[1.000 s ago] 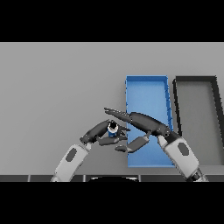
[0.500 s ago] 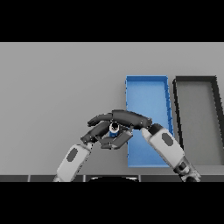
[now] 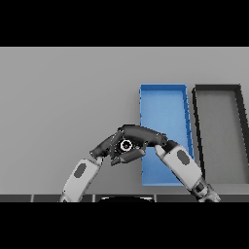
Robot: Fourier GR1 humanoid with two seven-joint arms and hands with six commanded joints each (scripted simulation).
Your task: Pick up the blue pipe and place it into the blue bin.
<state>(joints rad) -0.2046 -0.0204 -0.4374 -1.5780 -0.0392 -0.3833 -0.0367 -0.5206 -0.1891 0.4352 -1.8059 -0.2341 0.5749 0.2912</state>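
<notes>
The blue pipe (image 3: 126,145) shows only as a small round end facing me, just left of the blue bin (image 3: 163,111). My right hand (image 3: 141,135) reaches in from the lower right, across the bin's near right part. Its fingers curl over the top of the pipe and its thumb sits below it. My left hand (image 3: 104,146) comes up from the lower left and presses against the pipe's left side. The two hands hide most of the pipe. Nothing lies in the part of the blue bin that I can see.
A black bin (image 3: 217,124) stands right beside the blue bin, on its right. Bare grey table (image 3: 68,97) stretches to the left and behind the hands.
My right hand has swung left from over the bin and closed its fingers down round the pipe. The left hand and the pipe have barely moved.
</notes>
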